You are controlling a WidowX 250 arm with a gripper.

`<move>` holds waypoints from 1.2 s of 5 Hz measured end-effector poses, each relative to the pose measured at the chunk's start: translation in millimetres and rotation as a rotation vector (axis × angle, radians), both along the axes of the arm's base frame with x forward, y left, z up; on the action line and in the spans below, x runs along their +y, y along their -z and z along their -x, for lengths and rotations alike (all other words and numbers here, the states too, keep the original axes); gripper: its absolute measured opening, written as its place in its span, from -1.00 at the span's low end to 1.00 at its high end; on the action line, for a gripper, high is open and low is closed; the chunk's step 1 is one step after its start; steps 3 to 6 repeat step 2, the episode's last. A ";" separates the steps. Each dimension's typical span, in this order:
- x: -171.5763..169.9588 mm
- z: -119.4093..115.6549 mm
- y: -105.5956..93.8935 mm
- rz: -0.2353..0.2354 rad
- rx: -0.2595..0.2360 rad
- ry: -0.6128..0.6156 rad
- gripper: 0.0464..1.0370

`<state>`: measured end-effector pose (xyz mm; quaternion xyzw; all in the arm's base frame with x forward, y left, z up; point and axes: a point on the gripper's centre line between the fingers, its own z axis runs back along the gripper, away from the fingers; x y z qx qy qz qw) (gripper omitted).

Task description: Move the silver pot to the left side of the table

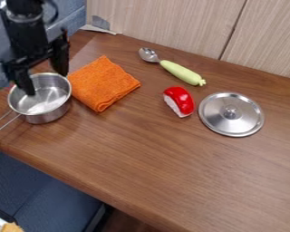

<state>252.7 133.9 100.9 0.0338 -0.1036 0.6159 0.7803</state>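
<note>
The silver pot (44, 100) is sitting beneath the pincer (47, 84), at the left side of the table (171, 167). We are seeing spread fingers, one dipping inside the rim, presumably for straddling or freeing the wall. Just beside the pincer, the orange cloth (103, 84) is probably serving no purpose here.

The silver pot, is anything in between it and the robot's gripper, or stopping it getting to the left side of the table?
Nothing that I can see. The gripper is right at the pot, which is already on the left side of the table. The orange cloth is to the pot's right, out of the way.
</note>
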 end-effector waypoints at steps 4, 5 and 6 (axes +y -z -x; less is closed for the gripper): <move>-2.5 -1.3 -4.0 0.007 -0.016 0.010 0.92; -2.5 -1.3 -4.0 0.007 -0.016 0.010 0.92; -2.5 -1.3 -4.0 0.007 -0.016 0.010 0.92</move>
